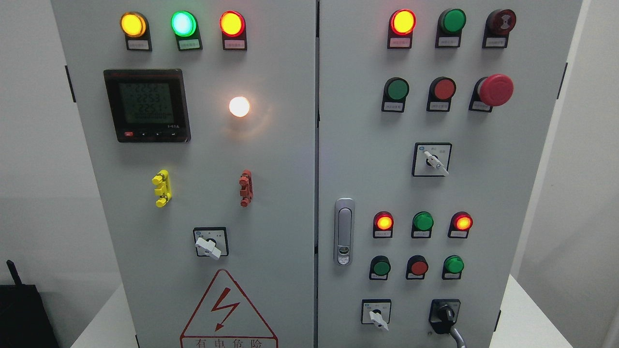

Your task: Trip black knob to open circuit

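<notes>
Neither hand is in view, so you cannot tell their state; the approach has not begun. The black knob sits at the panel's lower right. Reach there and turn it.

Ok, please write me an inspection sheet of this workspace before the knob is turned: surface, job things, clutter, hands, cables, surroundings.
Surface: grey two-door cabinet, doors closed, standing on a white table.
Job's things: black knob at lower right of the right door, untouched.
Clutter: nothing seen.
Grippers: no hand in view.
Cables: grey cable leaves the black knob downward.
Surroundings: lit digital meter, red mushroom button, door latch, black device at lower left.
</notes>
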